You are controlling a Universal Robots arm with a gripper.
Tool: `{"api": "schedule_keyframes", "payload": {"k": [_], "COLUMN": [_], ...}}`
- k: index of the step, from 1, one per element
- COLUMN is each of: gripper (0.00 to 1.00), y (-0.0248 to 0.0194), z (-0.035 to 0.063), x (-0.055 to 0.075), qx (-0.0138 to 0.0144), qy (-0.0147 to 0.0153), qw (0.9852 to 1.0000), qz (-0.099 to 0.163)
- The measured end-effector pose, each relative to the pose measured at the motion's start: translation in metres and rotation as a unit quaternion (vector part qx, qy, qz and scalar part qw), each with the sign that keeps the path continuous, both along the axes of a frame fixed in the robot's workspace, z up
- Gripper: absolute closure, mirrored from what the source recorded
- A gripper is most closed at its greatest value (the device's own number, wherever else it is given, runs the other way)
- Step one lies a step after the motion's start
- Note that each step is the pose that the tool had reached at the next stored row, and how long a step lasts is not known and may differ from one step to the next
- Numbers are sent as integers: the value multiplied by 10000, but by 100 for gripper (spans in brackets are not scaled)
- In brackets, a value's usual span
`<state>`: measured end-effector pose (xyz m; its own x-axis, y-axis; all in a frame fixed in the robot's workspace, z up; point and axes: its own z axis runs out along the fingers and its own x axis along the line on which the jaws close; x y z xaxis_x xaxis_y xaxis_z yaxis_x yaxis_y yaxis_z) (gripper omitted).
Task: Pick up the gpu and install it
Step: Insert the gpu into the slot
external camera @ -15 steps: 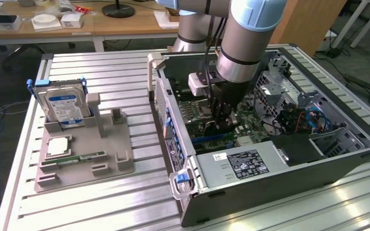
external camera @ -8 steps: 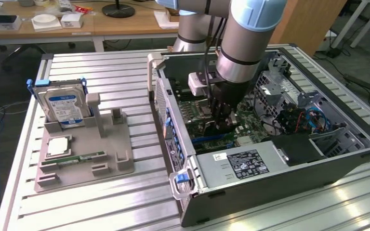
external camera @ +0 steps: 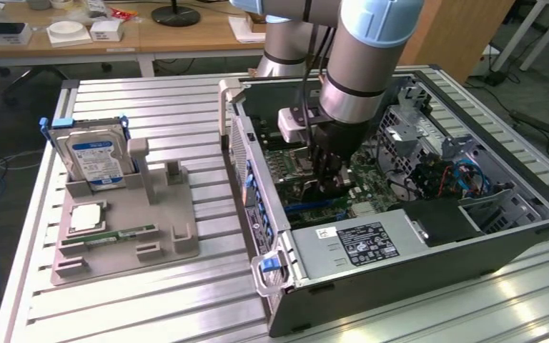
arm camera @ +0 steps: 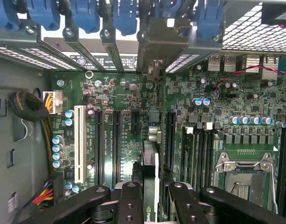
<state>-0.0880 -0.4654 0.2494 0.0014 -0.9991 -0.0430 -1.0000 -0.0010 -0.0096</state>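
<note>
In the wrist view the gpu point(arm camera: 150, 161) shows edge-on, a thin card standing upright on the green motherboard point(arm camera: 110, 93) in line with the black expansion slots. My gripper point(arm camera: 152, 198) is shut on it, with one black finger point(arm camera: 130, 200) on each side. The card's far end points toward the rear slot openings under the blue latches point(arm camera: 124, 14). In the exterior view my gripper point(external camera: 330, 175) reaches straight down into the open computer case point(external camera: 399, 239). The gpu point(external camera: 324, 191) sits low against the board there, mostly hidden by the fingers.
A white slot point(arm camera: 79, 142), the CPU socket point(arm camera: 246, 172) and a cable bundle point(arm camera: 28, 107) surround the card. On the slatted table point(external camera: 141, 314), at the exterior view's left, a grey holder point(external camera: 160, 236) carries a hard drive point(external camera: 98, 157), a chip point(external camera: 83, 218) and a RAM stick point(external camera: 112, 234).
</note>
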Motion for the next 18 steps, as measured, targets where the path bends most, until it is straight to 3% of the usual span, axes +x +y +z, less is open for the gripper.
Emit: {"api": "schedule_keyframes", "payload": {"k": [18], "gripper": [74], "y": [0], "z": [-4], "x": [-10], "qx": [-1], "qy": [2], "qw": [10000], "qz": [-2]}}
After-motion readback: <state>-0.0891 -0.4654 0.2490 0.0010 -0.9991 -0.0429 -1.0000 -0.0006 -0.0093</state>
